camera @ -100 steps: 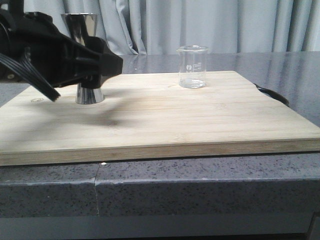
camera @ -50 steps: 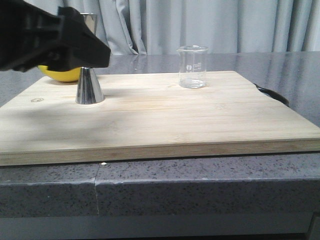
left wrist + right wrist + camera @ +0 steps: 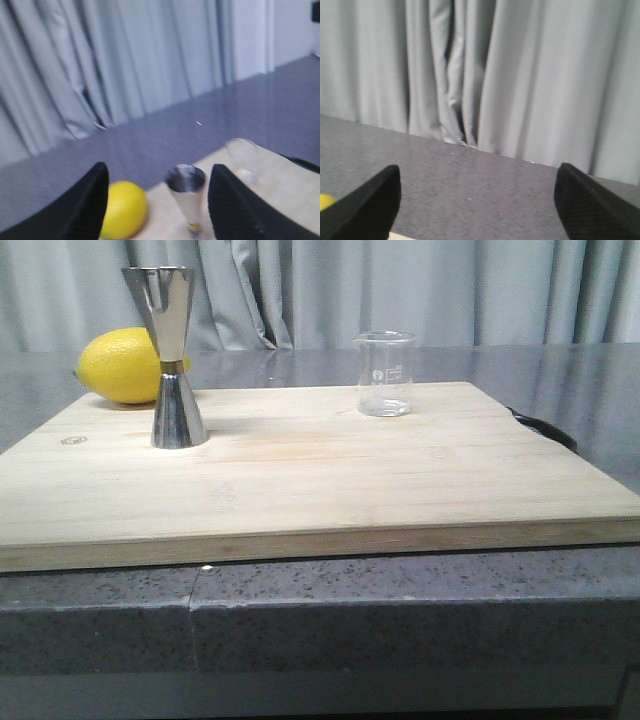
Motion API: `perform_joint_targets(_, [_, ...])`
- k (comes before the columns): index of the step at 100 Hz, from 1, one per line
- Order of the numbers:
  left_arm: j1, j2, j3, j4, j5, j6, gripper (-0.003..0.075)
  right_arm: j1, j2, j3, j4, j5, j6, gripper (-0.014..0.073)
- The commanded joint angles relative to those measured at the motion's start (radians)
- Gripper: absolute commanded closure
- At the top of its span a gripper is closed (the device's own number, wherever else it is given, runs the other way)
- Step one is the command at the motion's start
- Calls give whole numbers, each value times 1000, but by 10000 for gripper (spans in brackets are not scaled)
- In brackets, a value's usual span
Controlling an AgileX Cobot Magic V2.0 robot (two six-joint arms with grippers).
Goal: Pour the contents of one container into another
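The clear glass beaker (image 3: pixel 385 373) stands upright near the far edge of the wooden board (image 3: pixel 320 480), right of centre; it looks nearly empty. The steel jigger (image 3: pixel 172 358) stands upright on the board's left side. Neither arm shows in the front view. In the left wrist view my left gripper (image 3: pixel 157 202) is open, raised above the board, and the jigger (image 3: pixel 186 197) and the blurred beaker (image 3: pixel 242 157) lie beyond its fingers. My right gripper (image 3: pixel 477 200) is open too, with only grey counter and curtain between its fingers.
A yellow lemon (image 3: pixel 122 365) lies behind the jigger at the board's far left corner, also seen as the lemon (image 3: pixel 124 210) in the left wrist view. The board rests on a grey stone counter (image 3: pixel 400 610). A dark cable (image 3: pixel 545 428) lies at the board's right edge. Curtains hang behind.
My left arm, which was in front of the jigger a second ago, has pulled back up and to the left and has left the front view. The jigger and beaker have not moved.
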Motion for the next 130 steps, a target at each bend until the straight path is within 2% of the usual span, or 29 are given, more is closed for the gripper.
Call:
perform_joint_targets(1, [99, -89, -30, 65, -67, -8, 409, -97, -26, -24, -13, -43, -5, 27])
perform_joint_targets(18, [376, -211, -30, 66, -56, -8, 420, -255, -62, -24, -13, 17, -5, 27])
perform_joint_targets(33, [580, -276, -30, 64, -47, -8, 477, -276, -159, -19, -34, 59, -5, 46])
perform_joint_targets(40, [642, -304, -30, 39, -36, -8, 527, -276, -223, -14, -56, 59, -7, 108])
perform_joint_targets(45, [669, -324, -30, -14, -22, -8, 573, -276, -271, -9, -76, 60, -7, 193])
perform_joint_targets(49, [679, -337, -30, -63, -7, -8, 615, -276, -311, -7, -79, 77, -7, 260])
perform_joint_targets(60, [682, -352, -30, -107, 19, -8, 724, -276, -402, -7, -101, 152, -7, 517])
perform_joint_targets(67, [680, -352, -30, -112, 31, -8, 739, -276, -451, -7, -136, 206, -7, 662])
perform_joint_targets(80, [680, -352, -30, -171, 84, -8, 739, -276, -541, 42, -166, 238, -7, 656])
perform_joint_targets(95, [680, -362, -28, -227, 223, -8, 739, -276, -678, 195, -166, 230, -5, 656])
perform_joint_targets(102, [680, -388, -11, -227, 246, 9, 739, -276, -754, 276, -164, 229, -5, 656])
perform_joint_targets(130, [680, -607, 192, -294, 291, 23, 739, -276, -1003, 522, -159, 224, -5, 656])
